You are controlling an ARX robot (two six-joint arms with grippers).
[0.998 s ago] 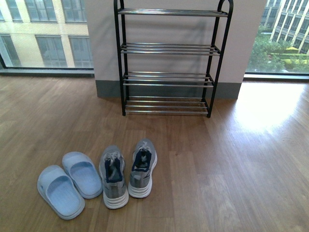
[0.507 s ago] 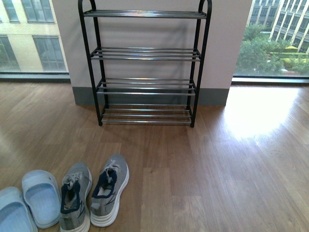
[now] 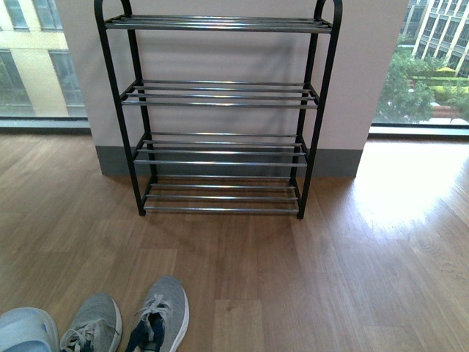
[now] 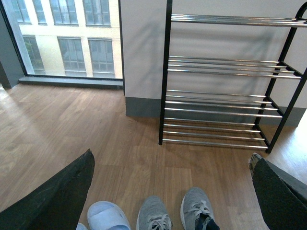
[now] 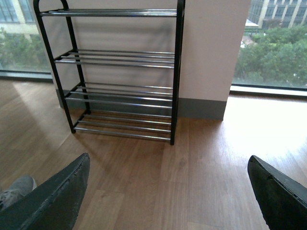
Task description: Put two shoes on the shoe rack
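You have the four-tier shoe rack, a black metal frame with arched ends and shelves of thin chrome bars, standing far and centre against the pale wall with its grey skirting; windows flank that wall on the left and right. The shoes lie on the brown wooden floor at your near left, well apart from the rack. The left grey knit sneaker and the right grey knit sneaker sit side by side with toes toward the rack, both cut off by the near edge; the right one shows navy lining at its collar. Just left of them, a pale blue slide sandal shows only its toe end.

In the left wrist view, the left gripper has its dark fingers spread wide apart above the floor; the sandal and both sneakers lie low between them. In the right wrist view, the right gripper is likewise parted wide, fingers framing bare floor and the rack beyond; one grey toe peeks in at the edge.
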